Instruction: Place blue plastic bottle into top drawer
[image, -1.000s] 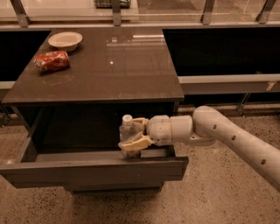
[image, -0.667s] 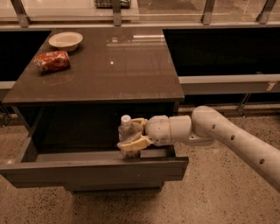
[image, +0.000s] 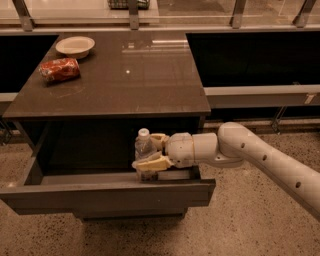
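The blue plastic bottle (image: 144, 149), clear with a white cap, stands upright inside the open top drawer (image: 107, 194), near its right end. My gripper (image: 150, 151) reaches in from the right under the cabinet's top edge. Its pale fingers (image: 152, 162) sit on either side of the bottle and are opening. The bottle's base is hidden behind the drawer's grey front panel.
The dark cabinet top (image: 125, 75) carries a red snack bag (image: 60, 69) and a white bowl (image: 75, 46) at its back left. My white arm (image: 260, 155) stretches in from the right over the speckled floor. A railing and glass run along the back.
The gripper and bottle have shifted very slightly to the left inside the drawer. Nothing else has moved.
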